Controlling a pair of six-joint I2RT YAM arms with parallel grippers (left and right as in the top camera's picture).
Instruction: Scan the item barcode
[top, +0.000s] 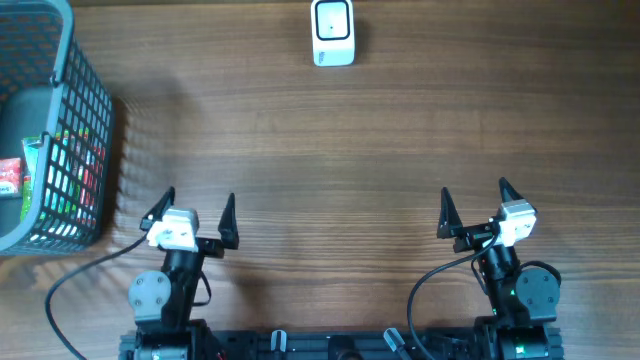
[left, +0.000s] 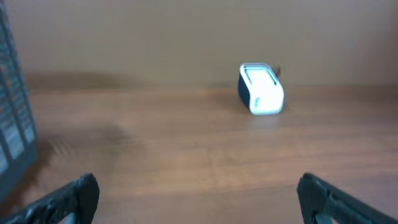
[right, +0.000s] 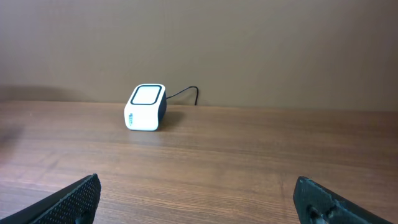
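Note:
A white barcode scanner (top: 332, 32) with a dark side stands at the table's far edge, near the middle; it also shows as the scanner (left: 260, 89) in the left wrist view and the scanner (right: 145, 107) in the right wrist view. Packaged items (top: 50, 178), red, green and white, lie inside the grey mesh basket (top: 88, 90) at the far left. My left gripper (top: 198, 208) stands open near the front edge, nothing between its fingers. My right gripper (top: 474, 203) is open too, at the front right, holding nothing. No barcode is visible.
The basket's dark wall (left: 13, 134) fills the left edge of the left wrist view. A black cable (right: 185, 93) runs from the scanner toward the wall behind. Bare wooden table (top: 340, 160) lies between the grippers and the scanner.

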